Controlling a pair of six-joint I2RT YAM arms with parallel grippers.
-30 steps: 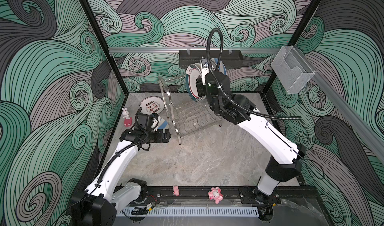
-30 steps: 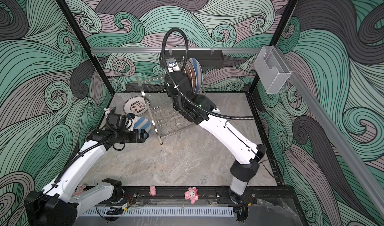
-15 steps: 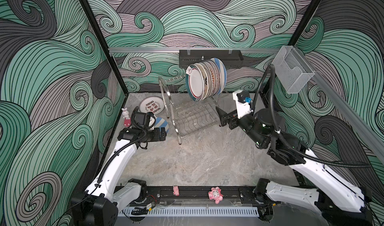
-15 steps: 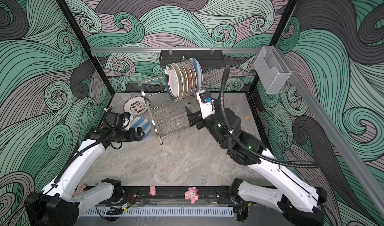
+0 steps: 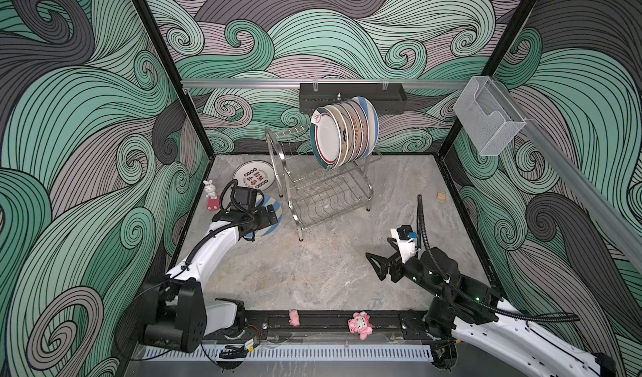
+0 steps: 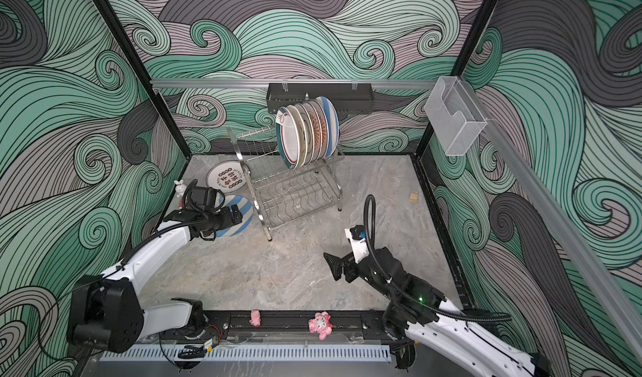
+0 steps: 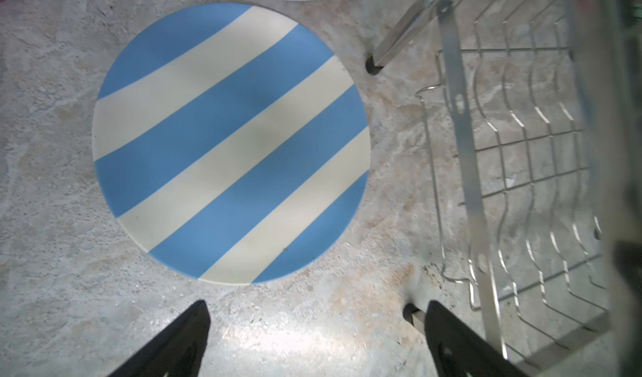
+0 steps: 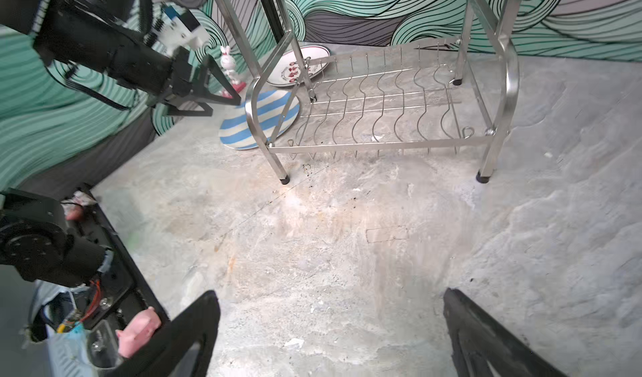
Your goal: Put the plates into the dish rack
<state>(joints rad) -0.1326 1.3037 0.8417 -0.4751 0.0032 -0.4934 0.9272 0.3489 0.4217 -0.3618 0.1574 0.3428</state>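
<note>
The steel dish rack stands at the back centre. Several plates stand upright on its top tier, a teal-rimmed white one at the front. A blue-white striped plate lies flat on the table left of the rack. Behind it lies a white plate with red-black characters. My left gripper hovers open above the striped plate's near edge, holding nothing. Open and empty too, my right gripper hangs over bare table at the front right.
A black perforated shelf hangs on the back wall behind the rack, and a light grey mesh box on the right rail. A bunny figure stands by the left wall. Pink toys sit on the front rail. A small tan block lies right.
My right gripper let go of the teal-rimmed plate on the rack's top tier, opened, and pulled back to the front right. The left gripper shifted slightly over the striped plate.
</note>
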